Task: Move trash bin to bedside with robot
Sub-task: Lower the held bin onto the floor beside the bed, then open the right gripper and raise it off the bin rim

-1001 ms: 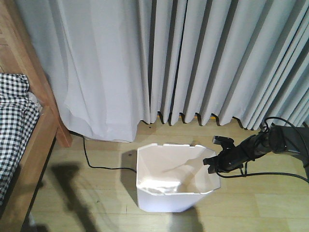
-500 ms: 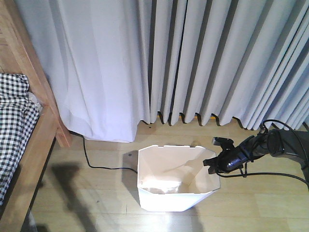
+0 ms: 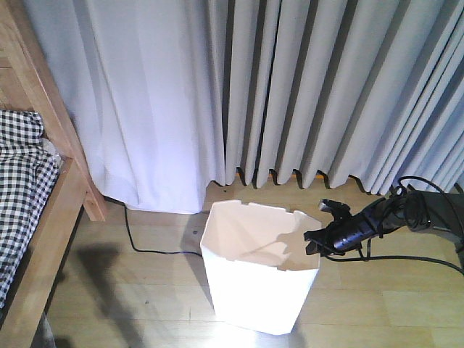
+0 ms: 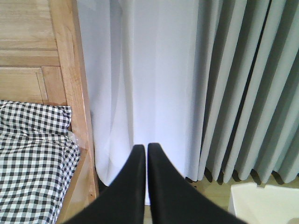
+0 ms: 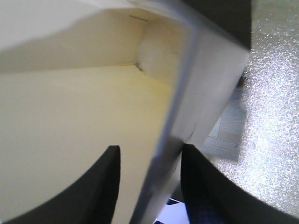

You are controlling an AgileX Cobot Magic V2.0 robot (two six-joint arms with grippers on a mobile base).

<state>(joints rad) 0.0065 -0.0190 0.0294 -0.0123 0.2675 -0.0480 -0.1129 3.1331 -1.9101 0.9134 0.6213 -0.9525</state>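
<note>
- We've got the trash bin on the wood floor just in front of the grey curtain, well apart from the bedside over at the left edge of the front view.
- Open floor runs between bin and bed, with only a thin black cable lying across it.
- Our right gripper reaches in low from the right side, arm nearly level, with its fingers parted around the bin's right rim, one inside the wall and one outside.
- Our left gripper points at the curtain beside the bed post, tips almost touching and holding nothing.
- Compared with half a second ago, the bin now looks tilted, with more of its outer wall showing.
</note>
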